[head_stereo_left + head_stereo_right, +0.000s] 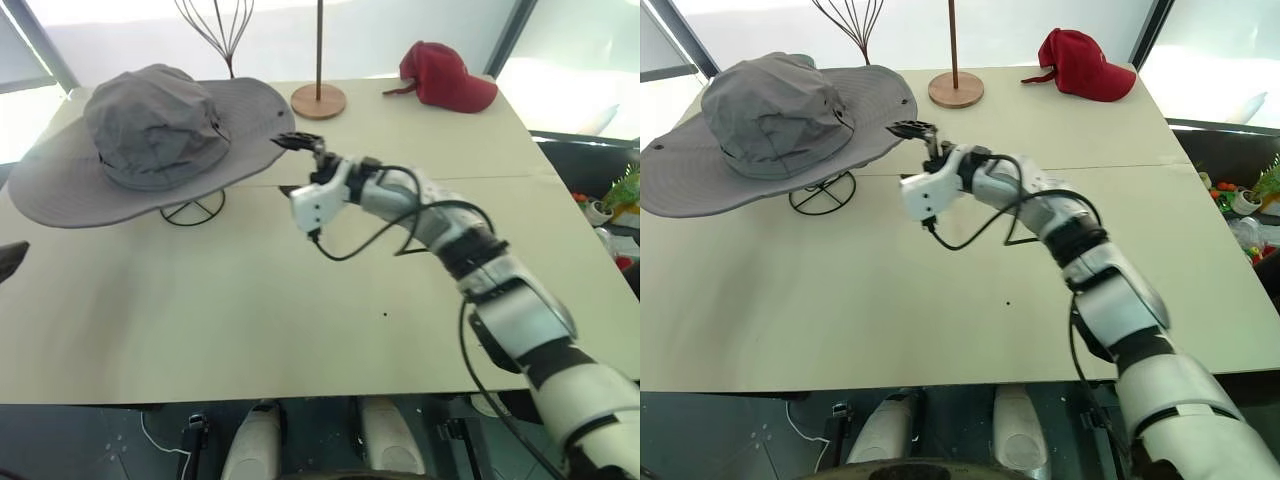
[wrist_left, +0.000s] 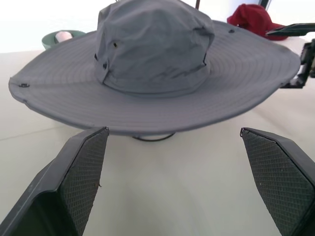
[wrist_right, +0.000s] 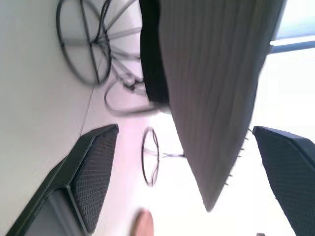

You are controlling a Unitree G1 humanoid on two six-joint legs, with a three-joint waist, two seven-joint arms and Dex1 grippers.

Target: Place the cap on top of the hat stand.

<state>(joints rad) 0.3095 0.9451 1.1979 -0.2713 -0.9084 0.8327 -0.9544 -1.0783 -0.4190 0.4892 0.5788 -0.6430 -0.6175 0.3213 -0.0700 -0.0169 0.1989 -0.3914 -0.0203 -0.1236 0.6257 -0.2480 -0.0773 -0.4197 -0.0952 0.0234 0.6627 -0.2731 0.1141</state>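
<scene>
The cap (image 1: 150,125), a wide-brimmed grey sun hat, sits on the hat stand, whose round black wire base (image 1: 193,210) shows under the brim. My right gripper (image 1: 297,142) is open just off the brim's right edge. In the right wrist view the brim (image 3: 206,73) runs between the spread fingers (image 3: 93,172), and neither finger presses on it. My left gripper (image 2: 172,132) is open with nothing in it. It faces the cap (image 2: 152,44) from the left side, a little way short of the brim.
A taller tulip-shaped wire stand (image 1: 222,30) and a thin pole on a wooden disc (image 1: 318,100) stand behind the cap. A red baseball cap (image 1: 445,78) lies at the back right. A green bowl (image 2: 61,37) sits beyond the cap. Clutter (image 1: 620,200) lies off the table's right edge.
</scene>
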